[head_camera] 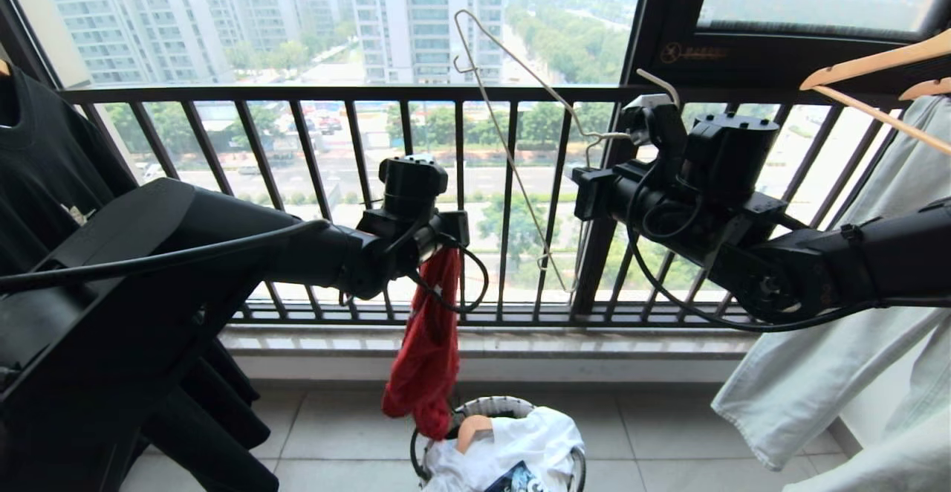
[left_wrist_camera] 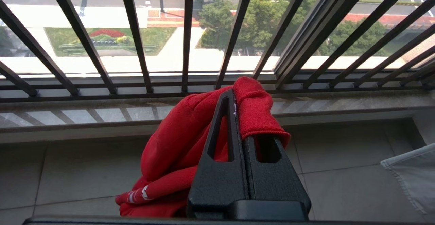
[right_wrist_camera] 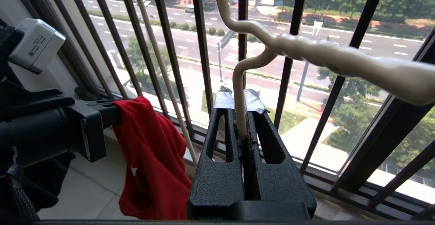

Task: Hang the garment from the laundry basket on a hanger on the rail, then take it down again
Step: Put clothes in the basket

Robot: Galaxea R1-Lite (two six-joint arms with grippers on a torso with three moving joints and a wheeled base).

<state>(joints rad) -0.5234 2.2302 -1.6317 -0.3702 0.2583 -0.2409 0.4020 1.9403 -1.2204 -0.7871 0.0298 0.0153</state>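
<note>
So the left gripper [head_camera: 446, 243] is clamped on a bunched fold of the red T-shirt [head_camera: 427, 343], which dangles in front of the window railing [head_camera: 312, 94] with its bottom end just above the woven laundry basket [head_camera: 490, 407]. The right gripper [head_camera: 603, 151] is pinched tight on the thin off-white hanger [head_camera: 513, 113] right at its neck, holding it up tilted. My worry: the shirt is one twisted rope of cloth, so finding the neck hole could go badly, and that slim wire might swivel in the jaws or snag a railing bar.
</note>
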